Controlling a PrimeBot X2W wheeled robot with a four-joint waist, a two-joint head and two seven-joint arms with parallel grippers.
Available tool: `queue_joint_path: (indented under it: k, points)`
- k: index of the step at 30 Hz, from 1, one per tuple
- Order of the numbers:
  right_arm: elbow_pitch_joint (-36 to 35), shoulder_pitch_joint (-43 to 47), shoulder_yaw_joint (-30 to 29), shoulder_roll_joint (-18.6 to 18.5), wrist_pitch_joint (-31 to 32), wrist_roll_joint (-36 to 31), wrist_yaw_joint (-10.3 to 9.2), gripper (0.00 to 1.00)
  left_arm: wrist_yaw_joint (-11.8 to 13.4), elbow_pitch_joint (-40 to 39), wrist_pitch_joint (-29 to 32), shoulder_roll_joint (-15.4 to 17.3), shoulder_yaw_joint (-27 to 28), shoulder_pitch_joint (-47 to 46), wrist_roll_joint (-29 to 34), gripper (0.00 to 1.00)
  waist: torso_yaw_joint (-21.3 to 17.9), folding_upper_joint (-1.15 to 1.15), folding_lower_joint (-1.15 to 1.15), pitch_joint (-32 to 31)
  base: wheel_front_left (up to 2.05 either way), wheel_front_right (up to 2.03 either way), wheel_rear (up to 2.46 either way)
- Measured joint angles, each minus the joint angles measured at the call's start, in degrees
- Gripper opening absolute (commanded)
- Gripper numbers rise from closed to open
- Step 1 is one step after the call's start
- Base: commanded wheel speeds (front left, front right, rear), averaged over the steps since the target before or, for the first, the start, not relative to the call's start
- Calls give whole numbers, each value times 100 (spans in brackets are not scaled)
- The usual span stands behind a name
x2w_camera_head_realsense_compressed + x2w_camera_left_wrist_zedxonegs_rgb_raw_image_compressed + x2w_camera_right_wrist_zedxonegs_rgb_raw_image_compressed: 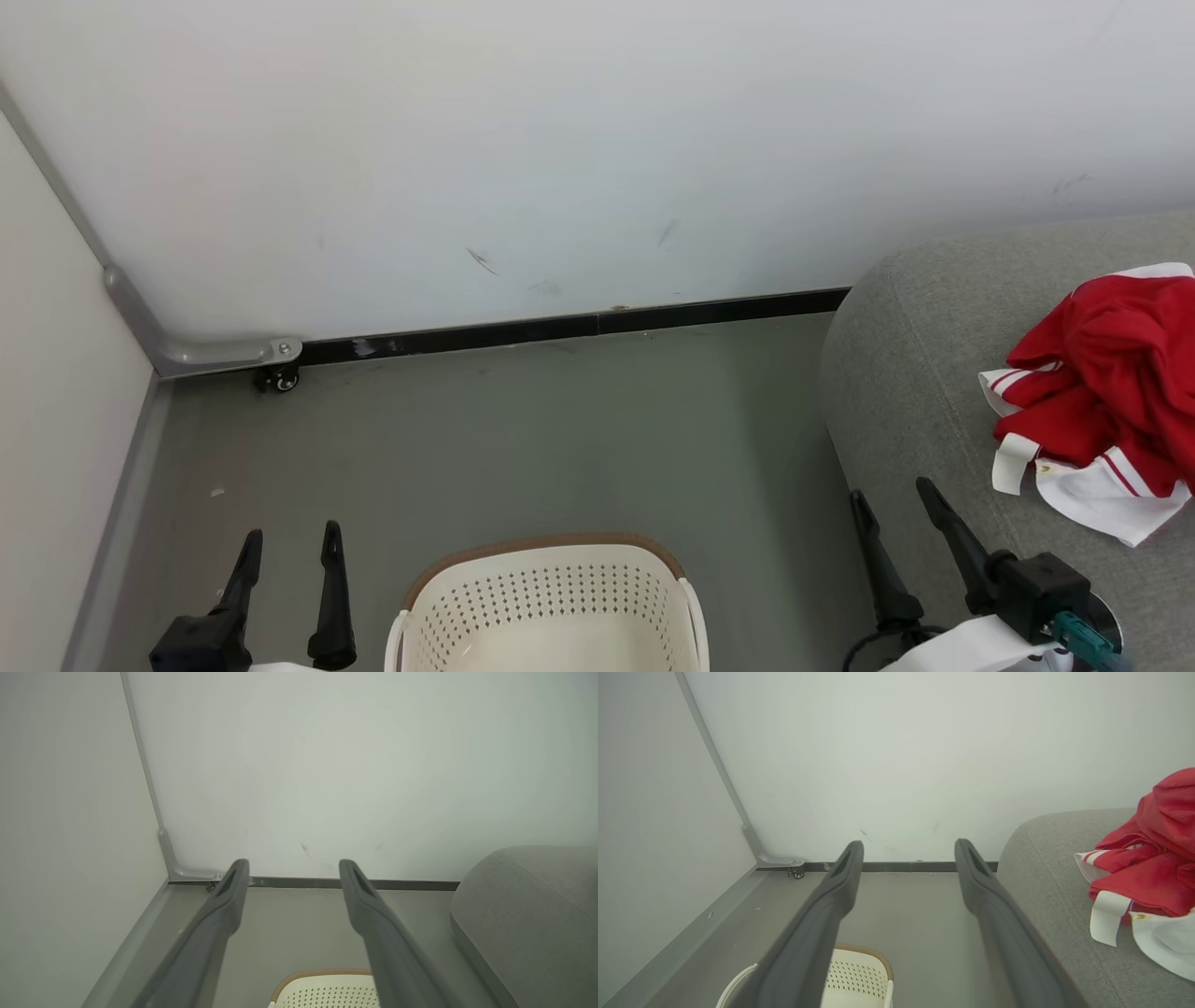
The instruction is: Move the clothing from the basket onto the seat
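Head view: the left gripper (291,530) at 7 o'clock and the right gripper (889,489) at 5 o'clock both stand spread wide, holding nothing. Between them the basket (551,597) sits on the floor (560,429). Farther off, at 3 o'clock, the clothing (1111,373) lies crumpled on the seat (915,392).

Quantities: one cream-white perforated plastic basket (551,597); one large grey fabric sofa (906,392); one heap of red white-trimmed jersey clothing (1111,373), garment count indeterminate; two dark-fingered grippers: left gripper (292,532), right gripper (889,489).
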Motion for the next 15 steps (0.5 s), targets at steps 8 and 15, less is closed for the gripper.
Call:
queue_joint_path:
  k: [8, 15]
  points:
    - [-154, -1, 42, 5, 66, 120, 0, 100, 2, 3, 0, -13, 1, -13, 31, 100, 9, 0, 0, 28, 0, 0, 0]
    - [-237, -2, 38, 7, 259, 147, 0, 100, 29, 21, 0, -26, 7, -36, 99, 100, 21, 0, 0, 49, 0, 0, 0]
